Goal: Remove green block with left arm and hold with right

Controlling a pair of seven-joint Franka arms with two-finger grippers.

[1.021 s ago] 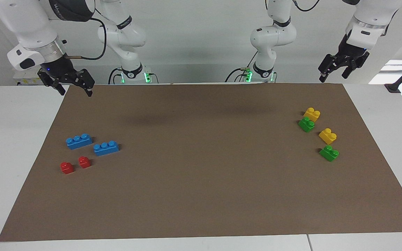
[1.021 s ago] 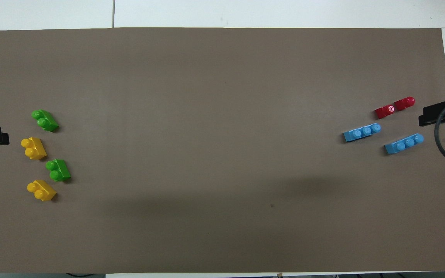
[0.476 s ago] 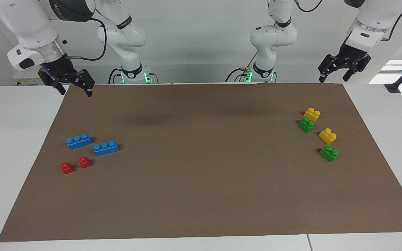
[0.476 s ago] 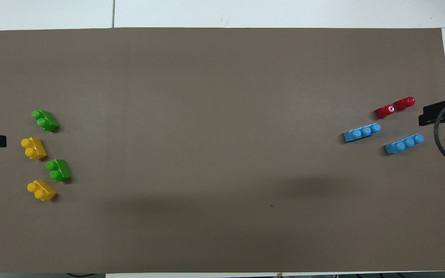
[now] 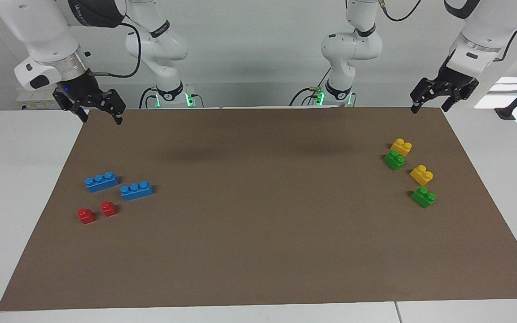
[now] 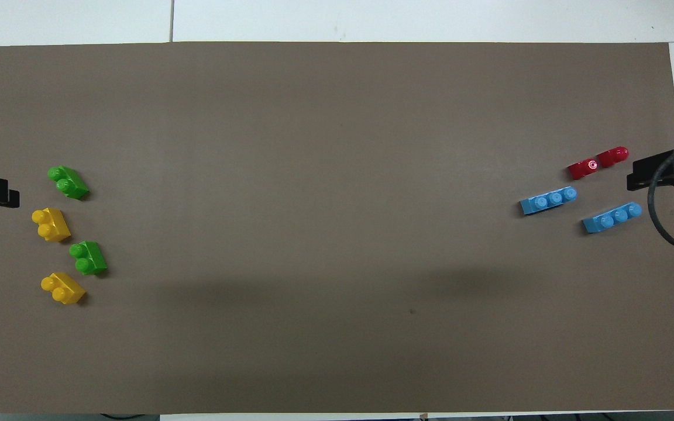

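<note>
Fingers of both the left gripper (image 5: 430, 102) and right gripper (image 5: 100, 113) are seen spread and empty in the facing view, no block yet approached; overhead, the green block (image 6: 88, 258) is noted between yellow bricks (image 6: 50, 224), so descent by the left arm is judged necessary.

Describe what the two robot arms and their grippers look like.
Both arms are glossy white jointed tubes with dark grey bands at the joints and green lights at the bases. The right arm has a silver wrist ring, a black cable and white lettering on a dark band. The left gripper and right gripper are black, with two fingers.
</note>
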